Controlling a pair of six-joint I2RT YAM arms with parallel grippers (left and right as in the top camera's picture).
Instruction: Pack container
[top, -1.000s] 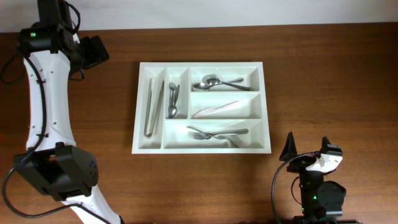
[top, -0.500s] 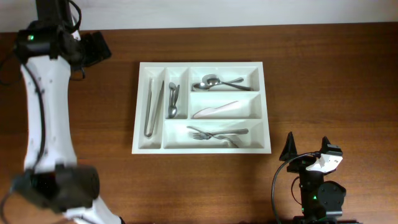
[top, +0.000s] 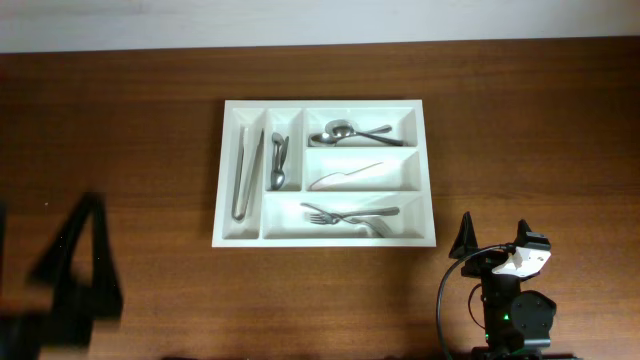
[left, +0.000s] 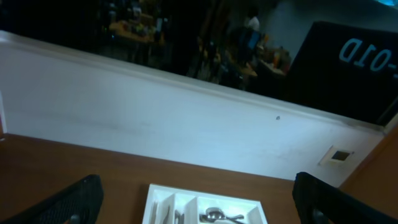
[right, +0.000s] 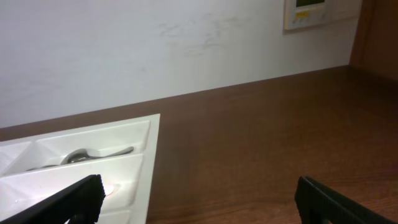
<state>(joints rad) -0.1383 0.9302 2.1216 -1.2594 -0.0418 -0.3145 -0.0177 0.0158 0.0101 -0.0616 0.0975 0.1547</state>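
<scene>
The container (top: 320, 103) is a large white cutlery tray in the middle of the table. It holds tongs (top: 245, 172), small spoons (top: 279, 160), big spoons (top: 350, 132), a pale knife (top: 345, 176) and forks (top: 350, 214), each kind in its own compartment. My left gripper (top: 78, 255) is a dark motion-blurred shape at the near left, far from the tray. In the left wrist view its fingers (left: 196, 180) are spread wide and empty, with the tray (left: 186, 188) far beyond. My right gripper (top: 495, 240) rests near the front right, open and empty (right: 199, 183), with the tray's corner (right: 152, 162) to its left.
A white wall (left: 155, 124) runs along the table's far edge. Bare brown wood (top: 530, 130) surrounds the tray on all sides. The right arm's base (top: 510, 315) sits at the front edge.
The left arm has swung from the far left corner down to the near left and is now blurred. The right arm and the tray have not moved.
</scene>
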